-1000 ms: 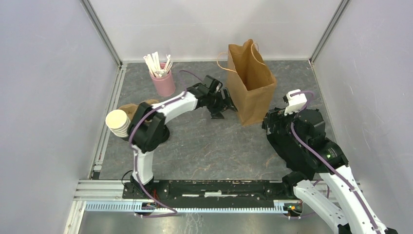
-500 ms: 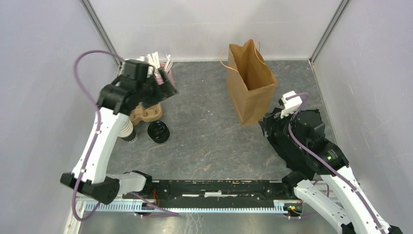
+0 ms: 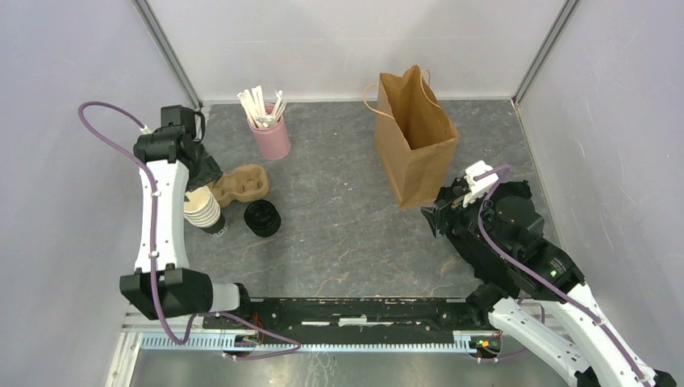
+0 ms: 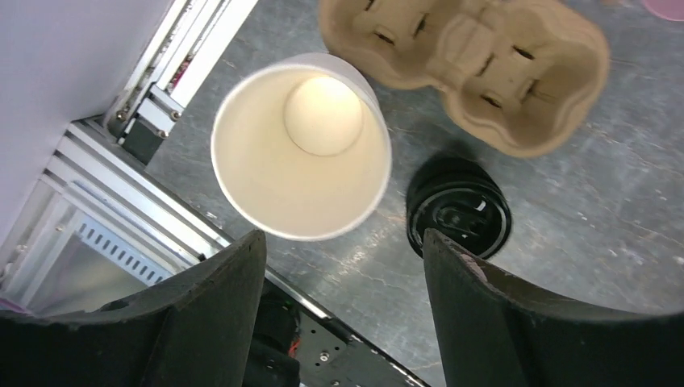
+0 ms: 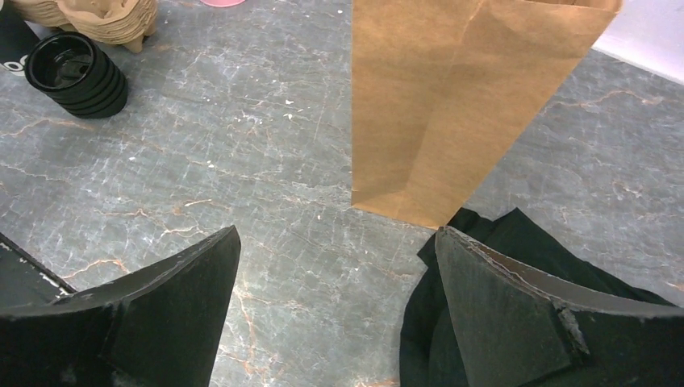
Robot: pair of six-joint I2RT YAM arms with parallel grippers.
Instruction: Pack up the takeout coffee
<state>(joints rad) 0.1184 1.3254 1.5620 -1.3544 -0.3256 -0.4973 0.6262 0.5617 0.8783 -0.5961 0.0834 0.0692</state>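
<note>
The coffee cups [image 4: 302, 145] stand stacked, uncapped, just near-left of the carrier [image 4: 484, 72]; black lids [image 4: 458, 218] sit nearside of it. Over the cups the left claw [image 4: 343, 238] gapes wide, empty; the right claw [image 5: 337, 234], wide and empty, is far right of the carrier.

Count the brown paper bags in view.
1. The paper bag stands upright, mouth open, on the table toward its far right side. No other shows.

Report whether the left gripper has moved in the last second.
Yes. The left gripper swung left, away from the paper bag, and now hangs over the stack of cups.
</note>
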